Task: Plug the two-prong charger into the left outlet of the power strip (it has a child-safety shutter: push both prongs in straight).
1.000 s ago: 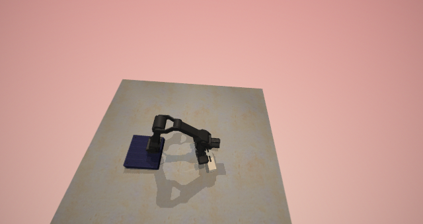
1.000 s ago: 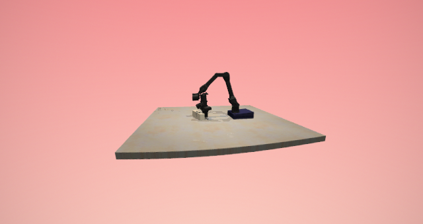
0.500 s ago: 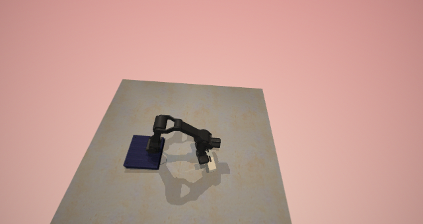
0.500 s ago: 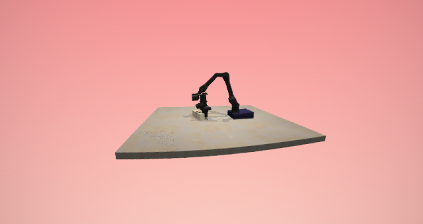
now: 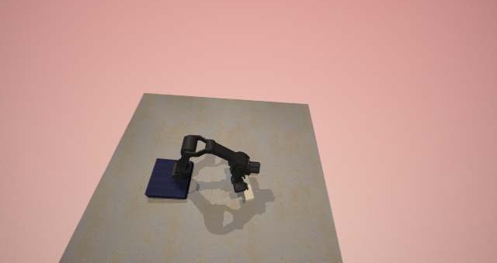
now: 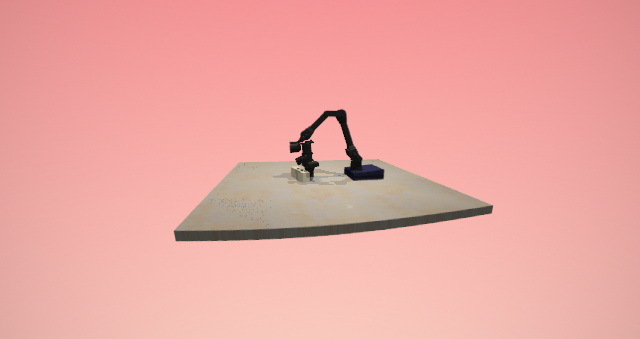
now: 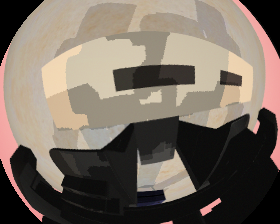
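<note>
Your gripper (image 5: 240,188) (image 6: 311,171) (image 7: 149,124) is clamped on the dark charger (image 7: 157,141), holding it just beside the cream power strip (image 5: 249,193) (image 6: 300,174) (image 7: 98,65), while the arm's blue base (image 5: 165,179) (image 6: 372,172) stands well apart from that strip on the same tabletop (image 5: 272,139) (image 6: 300,209) (image 7: 28,85).

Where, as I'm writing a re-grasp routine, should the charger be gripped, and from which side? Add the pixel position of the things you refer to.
Probably by its two straight, opposite sides, coming from above: the charger (image 7: 157,142) looks block-shaped, and the gripper (image 5: 240,187) (image 6: 311,174) (image 7: 149,124) points down. Leave the end facing the power strip (image 5: 248,195) (image 6: 299,174) (image 7: 93,57) free; no prongs are visible.
</note>
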